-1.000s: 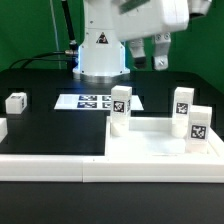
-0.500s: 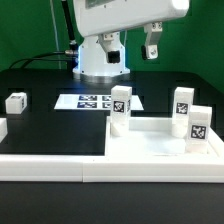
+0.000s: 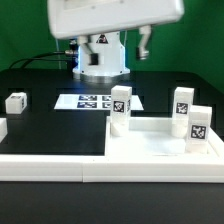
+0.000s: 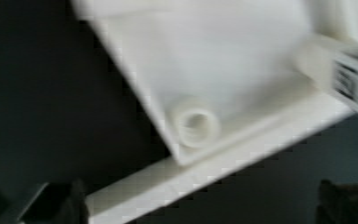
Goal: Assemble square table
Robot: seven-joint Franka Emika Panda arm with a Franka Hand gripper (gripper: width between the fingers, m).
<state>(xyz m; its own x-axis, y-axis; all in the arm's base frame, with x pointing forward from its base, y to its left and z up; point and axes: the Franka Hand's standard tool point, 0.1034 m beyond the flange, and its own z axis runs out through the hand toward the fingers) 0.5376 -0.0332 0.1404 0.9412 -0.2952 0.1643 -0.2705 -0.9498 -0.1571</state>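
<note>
Square table: the large white slab lies flat on the black bench at the exterior view's near right, rimmed face up, its near edge against the long low white border wall. Three white tagged leg blocks stand upright on it: one at its far left corner, one at its far right corner, one at its near right. A round socket shows in the slab's near left corner. A fourth leg block sits on the bench well apart, at the exterior view's far left; a further white piece shows at the left edge, cut off, so its kind cannot be told. The marker board lies flat on the bench beyond the slab, just left of the far-left block.

Hand: raised above the far bench in front of the arm's base, released, fingers spread, holding nothing. In the blurred wrist view a slab corner with a socket lies below it.
</note>
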